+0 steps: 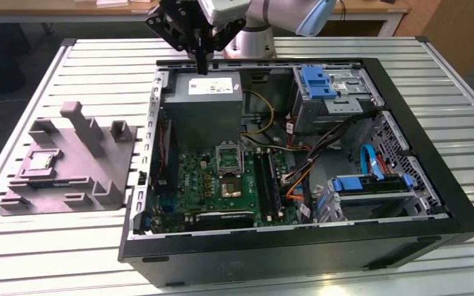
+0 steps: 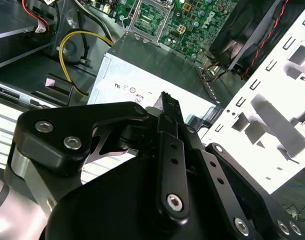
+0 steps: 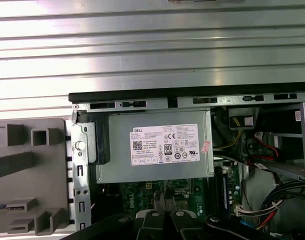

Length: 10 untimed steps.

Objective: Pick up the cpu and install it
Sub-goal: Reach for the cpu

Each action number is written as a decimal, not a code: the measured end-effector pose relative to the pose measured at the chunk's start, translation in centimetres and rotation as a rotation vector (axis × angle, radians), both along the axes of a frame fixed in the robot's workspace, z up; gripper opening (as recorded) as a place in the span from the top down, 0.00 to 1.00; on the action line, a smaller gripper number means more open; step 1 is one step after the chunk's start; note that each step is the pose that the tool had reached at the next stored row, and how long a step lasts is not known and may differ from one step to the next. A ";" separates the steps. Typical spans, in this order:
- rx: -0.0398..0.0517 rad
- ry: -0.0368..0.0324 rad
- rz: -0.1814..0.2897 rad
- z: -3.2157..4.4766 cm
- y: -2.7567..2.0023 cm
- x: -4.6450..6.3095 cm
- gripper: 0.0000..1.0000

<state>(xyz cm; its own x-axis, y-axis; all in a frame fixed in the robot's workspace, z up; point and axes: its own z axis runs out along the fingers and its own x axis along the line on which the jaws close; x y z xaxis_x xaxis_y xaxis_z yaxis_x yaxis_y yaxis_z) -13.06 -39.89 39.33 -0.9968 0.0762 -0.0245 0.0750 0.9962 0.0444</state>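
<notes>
A wooden desk (image 1: 377,8) stood at the back of the room, beyond the slatted metal table (image 1: 468,148) that carried everything else. The black computer case (image 1: 303,253) lay on the table with its open side up, and the exterior view took it in whole. The arm (image 1: 261,21) reached in from the table's far edge. Inside the case the grey power-supply box (image 1: 208,92) sat in the far corner toward the exterior view's left. The first wrist view looked straight down on its labelled top, while the second wrist view caught it at a slant, past black gripper links. Beside the case, on the exterior view's left and apart from it, sat a grey holder (image 1: 72,179) with upright posts and recesses. The first wrist view had part of it too. The green board (image 1: 200,179) lay on the case floor, nearer than the power supply, with its socket (image 1: 231,187) near the middle. The second wrist view added a black fan (image 2: 247,30) and a looped yellow cable (image 2: 67,50). The gripper (image 1: 202,66) hung over the power-supply box, pointing down, its fingers closed together on nothing. The cpu (image 1: 39,162) lay flat in a recess of the holder, well apart from both gripper and socket.
</notes>
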 end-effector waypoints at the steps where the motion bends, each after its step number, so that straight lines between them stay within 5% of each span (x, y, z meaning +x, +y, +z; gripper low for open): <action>1: 0.0000 0.0000 0.000 0.00 0.00 0.0 0.89; 10: 0.0000 0.0000 0.000 0.00 0.00 -0.3 0.89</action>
